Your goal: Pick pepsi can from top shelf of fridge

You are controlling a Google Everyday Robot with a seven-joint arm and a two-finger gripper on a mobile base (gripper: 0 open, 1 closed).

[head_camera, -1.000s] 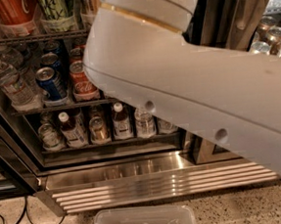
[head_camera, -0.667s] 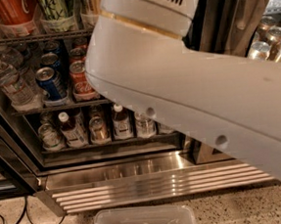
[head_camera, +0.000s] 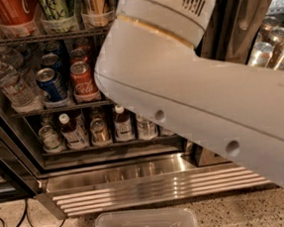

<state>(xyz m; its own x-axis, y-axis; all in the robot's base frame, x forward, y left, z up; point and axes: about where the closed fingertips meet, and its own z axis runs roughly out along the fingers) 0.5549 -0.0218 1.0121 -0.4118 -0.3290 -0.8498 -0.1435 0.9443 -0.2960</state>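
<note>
Currently the gripper sits hidden past the arm (head_camera: 195, 101), up-right of the pepsi can (head_camera: 51, 84); its state cannot be told. A level approach should clear the red can (head_camera: 83, 80) just right of it.

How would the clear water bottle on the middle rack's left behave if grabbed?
The water bottle seems filled, so probably heavy for its size. Its clear wall may dent when squeezed. Tall and narrow on a wire rack, it could tip if nudged. The gripper is out of view past the white arm.

White arm (head_camera: 190, 96), apparently dark blue pepsi can (head_camera: 51, 84); end effector unseen.
</note>
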